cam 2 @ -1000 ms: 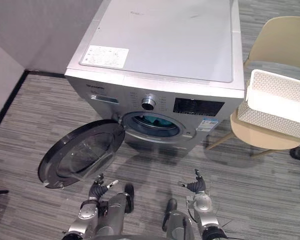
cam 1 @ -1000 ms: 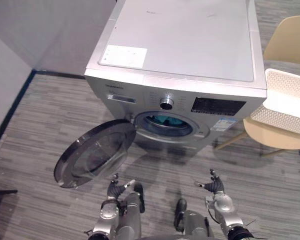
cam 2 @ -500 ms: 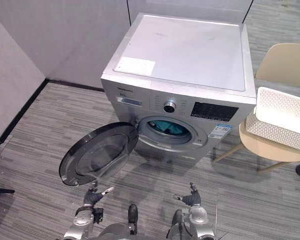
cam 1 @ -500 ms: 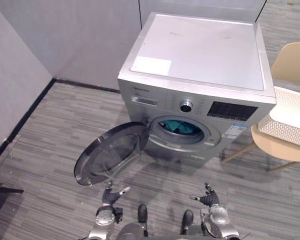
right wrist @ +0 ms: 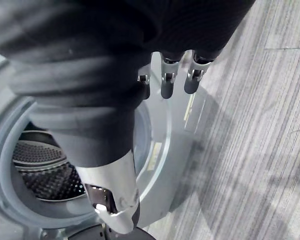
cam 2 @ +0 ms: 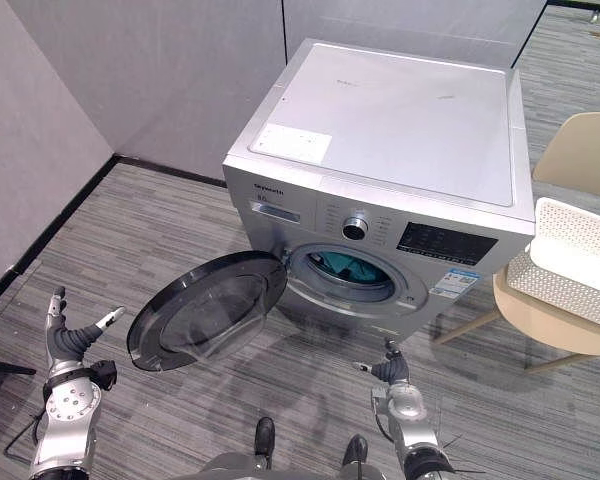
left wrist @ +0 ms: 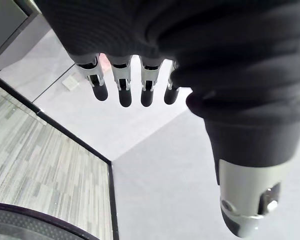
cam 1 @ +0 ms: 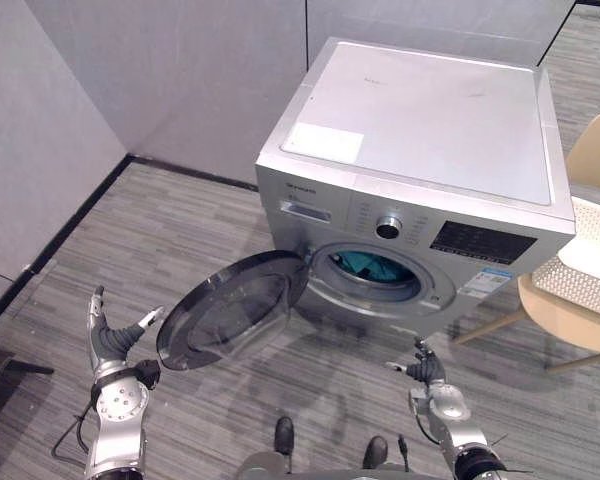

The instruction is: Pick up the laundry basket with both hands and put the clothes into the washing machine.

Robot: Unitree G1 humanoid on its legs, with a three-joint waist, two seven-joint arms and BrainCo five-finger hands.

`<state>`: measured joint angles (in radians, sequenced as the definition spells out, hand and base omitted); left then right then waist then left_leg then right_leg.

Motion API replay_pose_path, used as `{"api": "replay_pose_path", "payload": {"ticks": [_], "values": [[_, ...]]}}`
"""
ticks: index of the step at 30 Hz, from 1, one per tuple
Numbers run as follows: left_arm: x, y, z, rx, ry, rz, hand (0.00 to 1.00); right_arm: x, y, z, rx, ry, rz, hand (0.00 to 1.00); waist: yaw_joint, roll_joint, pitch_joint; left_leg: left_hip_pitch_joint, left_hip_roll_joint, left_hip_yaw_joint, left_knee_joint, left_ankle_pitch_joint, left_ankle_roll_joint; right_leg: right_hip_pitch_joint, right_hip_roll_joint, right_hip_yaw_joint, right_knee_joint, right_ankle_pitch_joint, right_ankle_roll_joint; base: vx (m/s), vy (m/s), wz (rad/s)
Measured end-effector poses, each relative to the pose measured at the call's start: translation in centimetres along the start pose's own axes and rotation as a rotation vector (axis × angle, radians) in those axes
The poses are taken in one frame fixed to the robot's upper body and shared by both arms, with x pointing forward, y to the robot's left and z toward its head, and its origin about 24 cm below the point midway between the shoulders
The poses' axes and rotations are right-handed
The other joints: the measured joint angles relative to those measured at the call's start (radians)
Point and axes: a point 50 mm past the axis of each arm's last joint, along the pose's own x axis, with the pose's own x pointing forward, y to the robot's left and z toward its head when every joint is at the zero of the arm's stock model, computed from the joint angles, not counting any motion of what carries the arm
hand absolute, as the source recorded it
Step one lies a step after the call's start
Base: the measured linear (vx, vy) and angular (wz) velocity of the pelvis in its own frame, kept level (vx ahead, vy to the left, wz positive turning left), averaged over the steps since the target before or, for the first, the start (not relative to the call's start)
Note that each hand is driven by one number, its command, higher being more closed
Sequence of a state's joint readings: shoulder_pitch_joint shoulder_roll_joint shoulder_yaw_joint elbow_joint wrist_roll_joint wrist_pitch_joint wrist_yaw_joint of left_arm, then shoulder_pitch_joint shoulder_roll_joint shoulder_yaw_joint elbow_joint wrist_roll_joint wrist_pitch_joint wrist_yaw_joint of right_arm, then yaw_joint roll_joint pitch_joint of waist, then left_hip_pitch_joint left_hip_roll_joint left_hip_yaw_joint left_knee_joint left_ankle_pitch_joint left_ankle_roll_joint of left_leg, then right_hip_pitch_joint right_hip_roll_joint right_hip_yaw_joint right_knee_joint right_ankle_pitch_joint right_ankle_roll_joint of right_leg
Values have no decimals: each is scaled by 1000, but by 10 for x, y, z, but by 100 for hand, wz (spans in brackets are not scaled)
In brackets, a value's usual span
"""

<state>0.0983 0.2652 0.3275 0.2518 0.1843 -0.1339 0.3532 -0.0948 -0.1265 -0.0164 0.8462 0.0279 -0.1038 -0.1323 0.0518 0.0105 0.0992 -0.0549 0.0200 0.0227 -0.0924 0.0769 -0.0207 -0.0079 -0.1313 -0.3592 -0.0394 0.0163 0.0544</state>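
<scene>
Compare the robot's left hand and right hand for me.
The left hand is out wide, beside the open door; the right hand is close in, before the washing machine. The left hand's fingers point at a wall corner, the right hand's at the drum. Both are open and empty.

Bright, even overhead light; washing machine (cam 1: 430,110) top shows a soft pale sheen; glass door (cam 1: 230,320) picks up dull reflections; faint diffuse shadow on the floor (cam 1: 190,240) beneath it; drum (right wrist: 45,180) interior darker.
</scene>
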Motion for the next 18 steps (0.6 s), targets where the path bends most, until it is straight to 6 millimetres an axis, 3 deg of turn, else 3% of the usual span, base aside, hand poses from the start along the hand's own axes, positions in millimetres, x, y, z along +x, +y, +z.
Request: {"api": "replay_pose_path", "payload": {"ticks": [2, 5, 7, 8, 12, 18], "values": [[12, -5, 4, 26, -11, -13, 0, -1, 4, -5, -24, 20, 19, 0, 18, -3, 2, -7, 5, -2, 0, 0, 0, -9, 6, 2, 0, 4, -5, -43, -2, -3], [39, -8, 9, 91, -15, -38, 0, 2, 17, -1, -61, 22, 60, 0, 19, -22, 19, -60, 18, -10, 0, 20, -10, -61, 19, 1, 1, 19, -20, -103, -15, 0], [54, -15, 16, 114, -13, -55, 0, 6, 26, 9, -75, 1, 80, 0, 20, -45, 52, -100, 29, -15, 0, 37, -17, -100, 30, 0, 2, 32, -32, -132, -29, -2], [63, -23, 19, 118, 8, -70, 0, 9, 33, 21, -70, -30, 84, 0, 18, -70, 91, -127, 38, -14, 0, 47, -21, -130, 39, 5, 2, 42, -36, -121, -26, -9], [70, -34, 15, 128, 78, -83, 0, 15, 34, 38, -69, -75, 66, 0, 18, -110, 137, -162, 51, 14, 0, 57, -28, -181, 49, 35, 1, 60, -44, -73, -9, -22], [80, -30, 20, 96, 100, -59, 0, 18, 30, 47, -61, -100, 49, 0, 22, -104, 155, -199, 59, 44, 0, 59, -29, -233, 57, 64, 2, 70, -47, 33, 7, -18]]}}
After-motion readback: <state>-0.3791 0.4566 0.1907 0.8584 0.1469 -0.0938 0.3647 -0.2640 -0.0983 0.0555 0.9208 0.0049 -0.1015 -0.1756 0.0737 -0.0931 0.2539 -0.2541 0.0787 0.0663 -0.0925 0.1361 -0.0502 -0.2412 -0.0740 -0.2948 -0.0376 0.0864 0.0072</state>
